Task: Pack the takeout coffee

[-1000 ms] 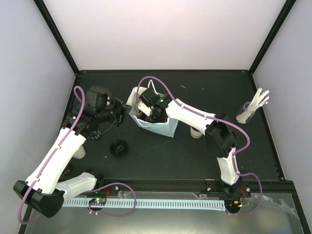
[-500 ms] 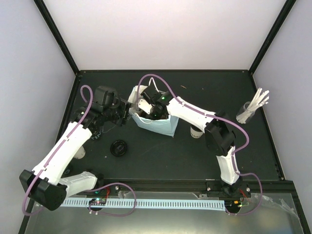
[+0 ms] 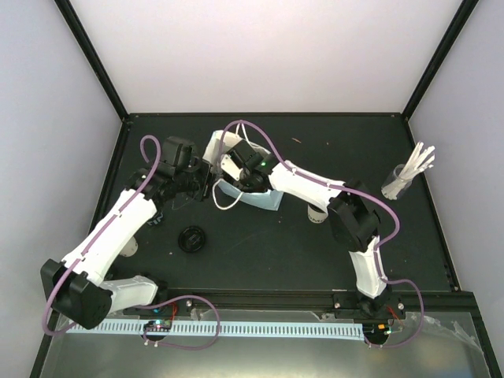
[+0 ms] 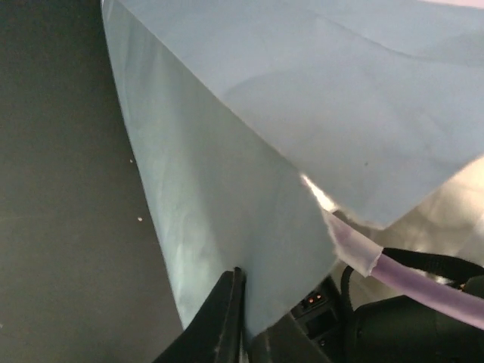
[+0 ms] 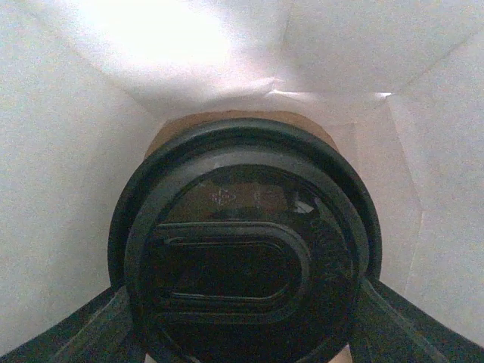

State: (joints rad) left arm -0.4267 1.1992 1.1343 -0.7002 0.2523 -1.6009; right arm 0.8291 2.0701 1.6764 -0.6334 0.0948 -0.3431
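Overhead: light-blue bag (image 3: 264,201) sits left of table (image 3: 331,142) centre, well apart from back and right edges. Bag's left rim pinched by left gripper (image 3: 206,183); right gripper (image 3: 246,181) sits inside bag mouth. Nearer front edge, loose black lid (image 3: 191,238). Left wrist: jaws closed on paper edge. Right wrist: fingers (image 5: 91,333) hug lidded cup (image 5: 242,242) inside bag, brown carrier (image 5: 227,121) edge beyond it, white walls close.

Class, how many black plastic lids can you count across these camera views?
2: one black lid lies loose on the table; the other is inside the light-blue paper bag. The arms may hide more.
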